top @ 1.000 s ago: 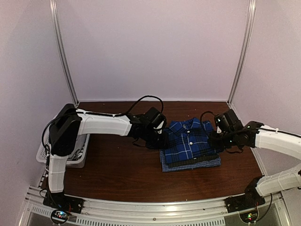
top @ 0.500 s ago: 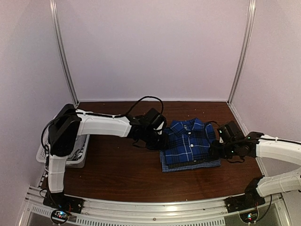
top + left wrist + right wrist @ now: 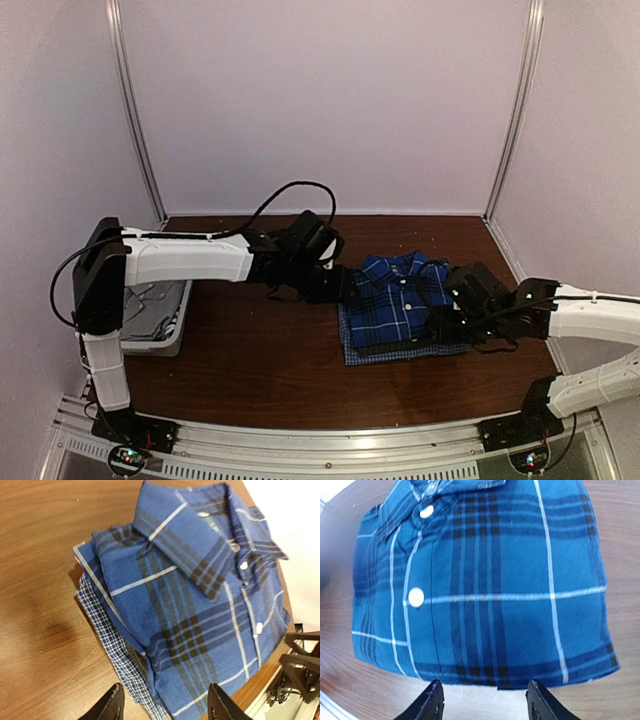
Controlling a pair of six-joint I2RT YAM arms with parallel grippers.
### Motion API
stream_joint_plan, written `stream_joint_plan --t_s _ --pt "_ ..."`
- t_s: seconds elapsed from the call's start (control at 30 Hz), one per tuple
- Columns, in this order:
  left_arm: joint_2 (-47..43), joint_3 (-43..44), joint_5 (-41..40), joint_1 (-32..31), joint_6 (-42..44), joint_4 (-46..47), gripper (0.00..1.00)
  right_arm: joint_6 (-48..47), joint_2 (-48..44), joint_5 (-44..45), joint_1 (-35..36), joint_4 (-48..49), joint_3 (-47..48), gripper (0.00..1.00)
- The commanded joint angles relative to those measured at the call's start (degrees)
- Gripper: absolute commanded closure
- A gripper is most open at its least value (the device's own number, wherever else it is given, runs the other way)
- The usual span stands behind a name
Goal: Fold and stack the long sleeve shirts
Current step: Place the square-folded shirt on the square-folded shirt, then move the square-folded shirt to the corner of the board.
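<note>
Three folded long sleeve shirts lie stacked right of the table's middle. The royal-blue plaid shirt [image 3: 398, 298] [image 3: 200, 605] [image 3: 485, 580] is on top, collar toward the back. Under it a dark grey edge [image 3: 400, 346] [image 3: 131, 656] shows, with the pale blue fine-checked shirt [image 3: 362, 352] [image 3: 112, 645] at the bottom. My left gripper [image 3: 340, 285] [image 3: 165, 707] hangs open over the stack's left edge and holds nothing. Open as well, my right gripper [image 3: 447, 322] [image 3: 482, 702] hovers at the plaid shirt's near right edge, with bare table between its fingertips.
A white mesh basket [image 3: 160, 322] stands at the table's left edge, beside the left arm's upright link. Pale walls and metal posts [image 3: 515, 110] close in the back and sides. Brown tabletop [image 3: 250, 370] stretches in front of the stack.
Both grippers have opened. The left one let go of the plaid shirt's left edge and lifted back a little. The right gripper came down and leftward to the stack's near right corner.
</note>
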Motion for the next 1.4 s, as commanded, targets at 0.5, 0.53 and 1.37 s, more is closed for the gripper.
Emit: stream_joint_plan --t_s 0.5,0.53,1.37 --pt "-15.2 -10.8 -2.7 5.6 1.8 1.6 0.38 7.3 7.6 1.3 12.1 3.2 -6.6 0.25" --pt "-15.7 -11.1 -2.7 5.9 1.9 1.6 0.38 6.7 8.7 1.6 12.1 4.0 -6.8 0.24" --pt "-26.4 -17.6 -3.5 11.5 3.4 -1.2 0.38 -15.1 39.7 1.2 -1.0 18.6 8.6 0.22"
